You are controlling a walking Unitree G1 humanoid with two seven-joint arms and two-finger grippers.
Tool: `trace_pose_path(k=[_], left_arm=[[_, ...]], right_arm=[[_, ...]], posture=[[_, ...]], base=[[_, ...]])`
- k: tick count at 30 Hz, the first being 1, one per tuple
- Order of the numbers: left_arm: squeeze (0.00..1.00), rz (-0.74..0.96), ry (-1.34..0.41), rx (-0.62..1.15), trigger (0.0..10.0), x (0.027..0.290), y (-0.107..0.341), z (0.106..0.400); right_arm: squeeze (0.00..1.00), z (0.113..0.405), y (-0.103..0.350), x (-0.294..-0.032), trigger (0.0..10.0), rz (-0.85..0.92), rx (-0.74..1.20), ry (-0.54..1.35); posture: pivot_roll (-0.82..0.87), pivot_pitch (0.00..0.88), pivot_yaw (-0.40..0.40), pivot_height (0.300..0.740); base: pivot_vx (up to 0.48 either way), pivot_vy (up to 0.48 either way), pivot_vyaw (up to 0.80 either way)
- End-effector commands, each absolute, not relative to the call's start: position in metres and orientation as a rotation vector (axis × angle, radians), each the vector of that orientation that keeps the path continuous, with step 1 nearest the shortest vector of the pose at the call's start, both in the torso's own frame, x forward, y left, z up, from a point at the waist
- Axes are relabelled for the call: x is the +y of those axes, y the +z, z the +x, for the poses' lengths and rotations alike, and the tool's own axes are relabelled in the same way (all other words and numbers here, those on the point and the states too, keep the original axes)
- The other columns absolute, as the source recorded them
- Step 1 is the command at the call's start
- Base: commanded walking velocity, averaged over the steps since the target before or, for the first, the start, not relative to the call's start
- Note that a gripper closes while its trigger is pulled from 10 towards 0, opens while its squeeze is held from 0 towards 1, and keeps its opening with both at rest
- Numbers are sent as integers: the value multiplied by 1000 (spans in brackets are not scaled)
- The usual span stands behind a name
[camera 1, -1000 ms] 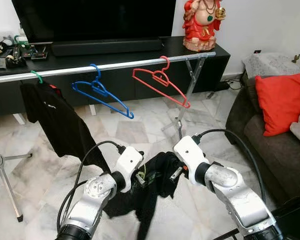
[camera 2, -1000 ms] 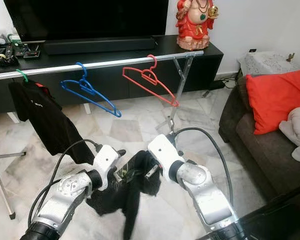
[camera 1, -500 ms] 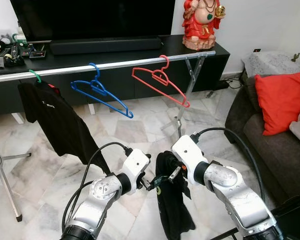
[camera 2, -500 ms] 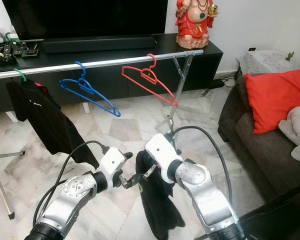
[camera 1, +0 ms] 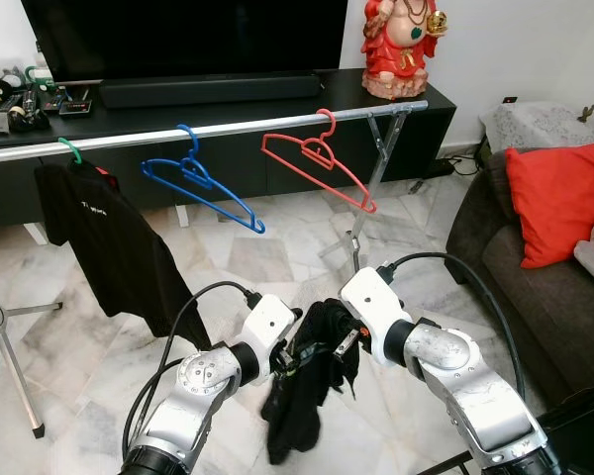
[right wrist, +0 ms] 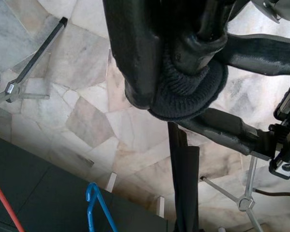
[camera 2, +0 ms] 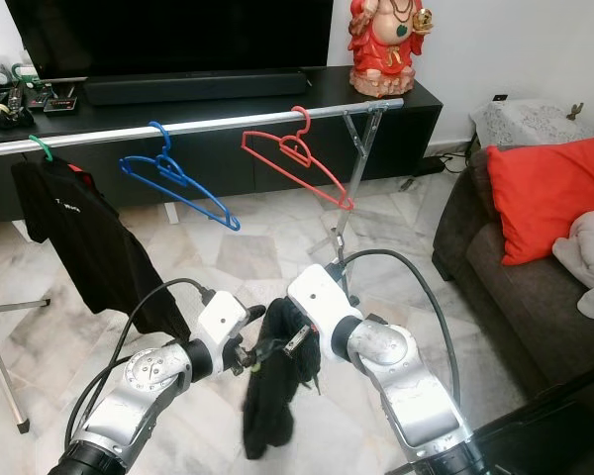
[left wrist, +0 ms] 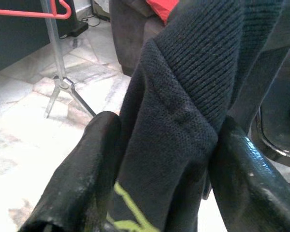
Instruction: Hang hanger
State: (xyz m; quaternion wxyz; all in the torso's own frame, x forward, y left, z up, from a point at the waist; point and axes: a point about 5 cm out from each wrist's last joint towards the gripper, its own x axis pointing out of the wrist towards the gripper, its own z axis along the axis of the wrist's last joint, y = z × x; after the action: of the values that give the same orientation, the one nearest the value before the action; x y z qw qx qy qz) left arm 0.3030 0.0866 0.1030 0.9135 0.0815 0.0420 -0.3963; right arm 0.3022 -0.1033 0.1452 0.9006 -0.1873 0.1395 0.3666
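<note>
While the metal rail (camera 1: 228, 129) runs across the far side with a black shirt (camera 1: 114, 252), blue hanger (camera 1: 200, 184) and red hanger (camera 1: 317, 166), only the right gripper pinches a dark garment (camera 1: 307, 381) near (hanging limp): left gripper (left wrist: 159, 164) open around it, right gripper (camera 1: 339, 341) clamped.

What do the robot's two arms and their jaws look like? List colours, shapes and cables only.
Both arms are silver, rounded metal segments ending in white wrist housings. A black cable loops from each: over the left arm and over the right arm. Each gripper has two long, glossy black fingers.
</note>
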Motion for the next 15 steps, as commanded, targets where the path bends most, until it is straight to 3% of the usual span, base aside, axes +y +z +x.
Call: trace_pose_path(k=[1,15], left_arm=[[0,154,-812,71,0,86,106,302],[0,152,-807,69,0,86,108,303]], right_arm=[[0,300,154,-103,10000,-397,246,766],[0,301,152,-108,10000,-411,247,760]], posture=[[-89,145,-30,740],[-90,143,-28,740]], base=[[0,0,0],[0,0,0]])
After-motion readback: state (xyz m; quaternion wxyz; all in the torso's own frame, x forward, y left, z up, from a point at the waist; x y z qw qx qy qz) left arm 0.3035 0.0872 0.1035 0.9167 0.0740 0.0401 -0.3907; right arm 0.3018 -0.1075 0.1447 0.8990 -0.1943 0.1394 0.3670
